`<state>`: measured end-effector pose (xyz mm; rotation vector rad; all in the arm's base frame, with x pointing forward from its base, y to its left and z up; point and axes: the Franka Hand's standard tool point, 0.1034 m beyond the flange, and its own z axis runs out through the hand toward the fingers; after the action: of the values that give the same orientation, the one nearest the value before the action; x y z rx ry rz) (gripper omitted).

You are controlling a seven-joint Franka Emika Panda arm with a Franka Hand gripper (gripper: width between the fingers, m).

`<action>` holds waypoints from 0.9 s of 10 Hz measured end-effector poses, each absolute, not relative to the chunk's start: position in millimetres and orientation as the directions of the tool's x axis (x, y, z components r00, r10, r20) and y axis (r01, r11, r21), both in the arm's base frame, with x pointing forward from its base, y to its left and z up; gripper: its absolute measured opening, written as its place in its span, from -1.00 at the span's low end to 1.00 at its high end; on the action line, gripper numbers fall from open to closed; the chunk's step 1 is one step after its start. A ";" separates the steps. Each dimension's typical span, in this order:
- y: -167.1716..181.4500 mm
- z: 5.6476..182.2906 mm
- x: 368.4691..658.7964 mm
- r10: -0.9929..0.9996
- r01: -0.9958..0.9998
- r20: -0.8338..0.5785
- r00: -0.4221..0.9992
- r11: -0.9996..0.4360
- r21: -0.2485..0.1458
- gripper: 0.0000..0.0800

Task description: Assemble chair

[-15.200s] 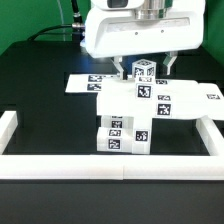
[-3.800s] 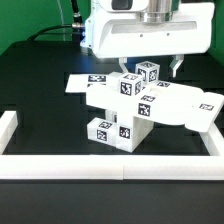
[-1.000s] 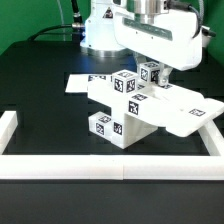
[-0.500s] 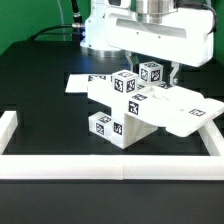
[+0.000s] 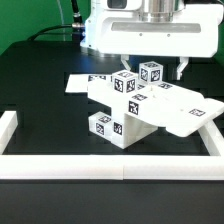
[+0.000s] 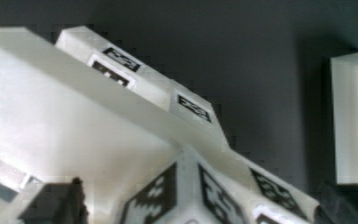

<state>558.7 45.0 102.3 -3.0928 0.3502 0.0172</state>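
Black table (image 5: 40, 160) holds your half-built chair (image 5: 135, 105), sitting mid-table just near of the marker board (image 5: 78, 83). Your pincer (image 5: 150, 68) hangs released over its top post (image 5: 148, 73). Several blocks look joined; more joining seems left.

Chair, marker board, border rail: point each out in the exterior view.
chair (image 5: 135, 112): exterior view, tagged block at its middle.
marker board (image 5: 80, 84): exterior view, bare left end.
border rail (image 5: 110, 166): exterior view, front rail's top face.

The chair (image 5: 140, 105) sits on the black table (image 5: 40, 120), tilted, its seat (image 5: 185, 110) toward the exterior view's right. The gripper (image 5: 152, 68) hangs above it. White rails (image 5: 110, 167) border the table.
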 end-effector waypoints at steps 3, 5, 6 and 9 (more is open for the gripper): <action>42.5 102.1 558.9 0.031 0.031 -0.007 0.999 -0.999 -0.027 0.62; 41.4 102.1 559.6 0.148 0.148 0.002 0.989 -0.989 -0.027 0.62; 40.3 101.7 559.4 0.146 0.146 0.001 0.989 -0.989 -0.027 0.62; 40.1 101.6 559.4 0.143 0.143 0.001 0.990 -0.989 -0.027 -0.34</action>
<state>559.4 40.1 101.6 -3.1068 -0.2230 0.0018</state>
